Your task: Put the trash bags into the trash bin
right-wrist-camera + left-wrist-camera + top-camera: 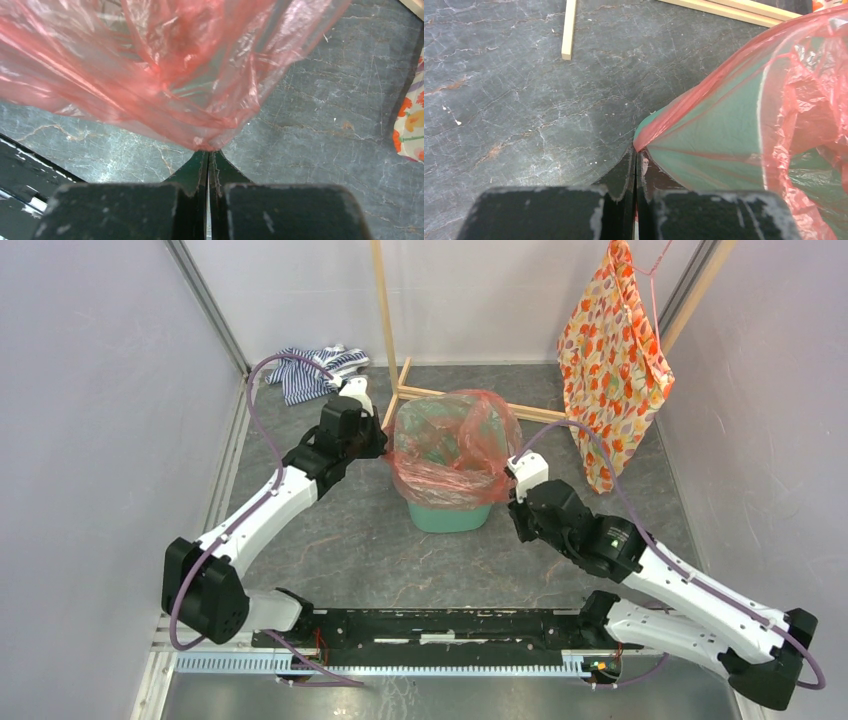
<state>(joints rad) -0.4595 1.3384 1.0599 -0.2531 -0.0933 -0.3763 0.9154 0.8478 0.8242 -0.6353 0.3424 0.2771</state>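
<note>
The translucent red-orange trash bag (455,445) is draped over the mouth of the mint-green trash bin (450,516), whose base shows below the plastic. My left gripper (383,443) is shut on the bag's left edge; in the left wrist view the bag (774,100) is stretched from my shut left gripper (635,152) over the green bin wall (714,140). My right gripper (512,472) is shut on the bag's right edge. In the right wrist view the bag (165,65) fans out from my shut right gripper (207,152).
A wooden rack frame (390,330) stands behind the bin, its base bars on the floor (569,30). An orange floral cloth (612,360) hangs at the back right. A striped blue-white cloth (315,368) lies at the back left. Walls close in on both sides.
</note>
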